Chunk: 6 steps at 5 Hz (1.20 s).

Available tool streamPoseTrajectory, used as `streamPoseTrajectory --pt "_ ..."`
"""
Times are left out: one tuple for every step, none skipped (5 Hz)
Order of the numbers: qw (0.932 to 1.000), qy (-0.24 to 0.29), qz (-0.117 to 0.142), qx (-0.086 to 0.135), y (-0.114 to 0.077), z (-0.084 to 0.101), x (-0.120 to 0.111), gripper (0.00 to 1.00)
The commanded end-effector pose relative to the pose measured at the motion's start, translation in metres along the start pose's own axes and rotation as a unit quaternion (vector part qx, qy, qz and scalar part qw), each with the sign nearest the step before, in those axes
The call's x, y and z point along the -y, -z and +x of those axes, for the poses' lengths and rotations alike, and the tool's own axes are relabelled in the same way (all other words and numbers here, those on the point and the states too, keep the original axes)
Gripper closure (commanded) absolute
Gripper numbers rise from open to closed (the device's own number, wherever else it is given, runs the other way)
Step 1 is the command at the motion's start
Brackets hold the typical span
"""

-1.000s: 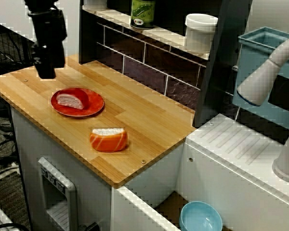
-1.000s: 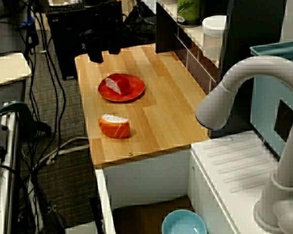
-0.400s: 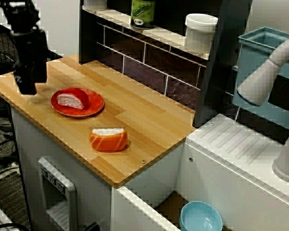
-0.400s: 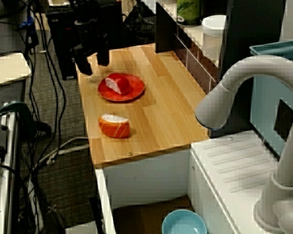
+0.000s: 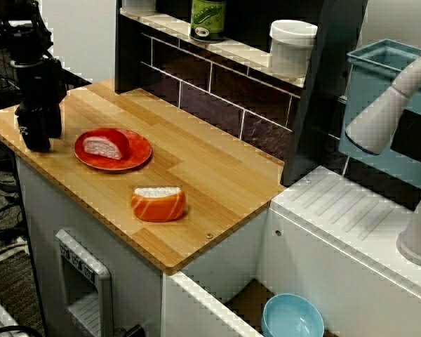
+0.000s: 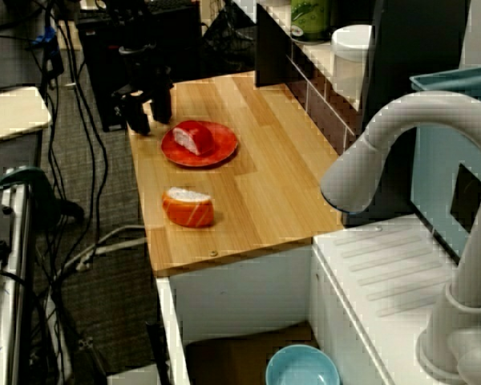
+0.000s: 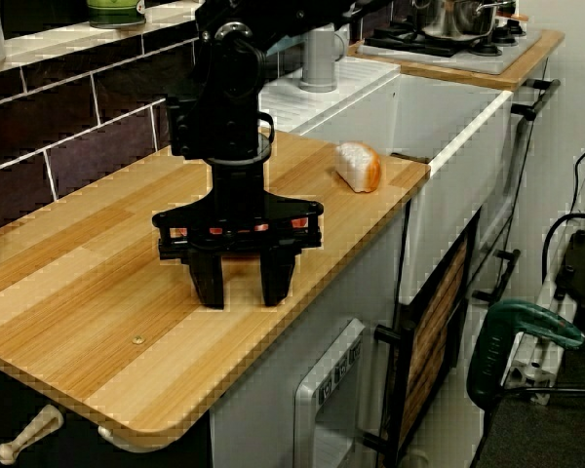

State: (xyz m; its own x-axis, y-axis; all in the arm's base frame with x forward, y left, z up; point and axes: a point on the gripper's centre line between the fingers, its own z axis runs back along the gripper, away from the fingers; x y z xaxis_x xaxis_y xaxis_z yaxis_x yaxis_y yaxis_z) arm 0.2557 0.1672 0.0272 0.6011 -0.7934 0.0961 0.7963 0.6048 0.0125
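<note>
My black gripper [image 5: 35, 137] stands low over the left end of the wooden counter [image 5: 217, 175], just left of a red plate [image 5: 130, 158]. A red tuna sushi piece [image 5: 105, 145] lies on that plate. In the view from the counter's end, the gripper [image 7: 242, 291] is open, its fingers [image 7: 208, 283] almost on the wood with nothing between them, and it hides most of the plate. A salmon sushi piece [image 5: 158, 202] lies on the bare counter nearer the front edge, well apart from the gripper. The view from the sink side shows the gripper [image 6: 144, 120] beside the plate [image 6: 220, 148].
A dark tiled back wall carries a shelf with a green jar [image 5: 208, 17] and a white container [image 5: 292, 45]. To the right are a white drainboard [image 5: 351, 210], a grey faucet [image 5: 386, 105] and a light-blue bowl [image 5: 292, 317] down in the sink.
The gripper has moved left across the counter's back corner and then dropped down close to the wood beside the plate. Plate and both sushi pieces have not moved.
</note>
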Motion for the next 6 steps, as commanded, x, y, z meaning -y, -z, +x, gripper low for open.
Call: streamPoseTrajectory --pt "0.9997 -0.019 -0.008 0.010 -0.018 -0.001 -0.018 1.00" --pt "0.9996 -0.021 -0.017 0.010 -0.021 0.005 -0.023 1.00" --pt "0.9995 -0.021 -0.021 0.011 -0.022 0.007 -0.023 1.00" --pt "0.9995 -0.017 -0.026 0.013 -0.021 0.009 -0.015 1.00" --pt "0.9994 -0.016 -0.029 0.009 -0.013 0.015 -0.006 1.00" --pt "0.9993 -0.019 -0.032 0.000 -0.002 0.024 -0.001 1.00"
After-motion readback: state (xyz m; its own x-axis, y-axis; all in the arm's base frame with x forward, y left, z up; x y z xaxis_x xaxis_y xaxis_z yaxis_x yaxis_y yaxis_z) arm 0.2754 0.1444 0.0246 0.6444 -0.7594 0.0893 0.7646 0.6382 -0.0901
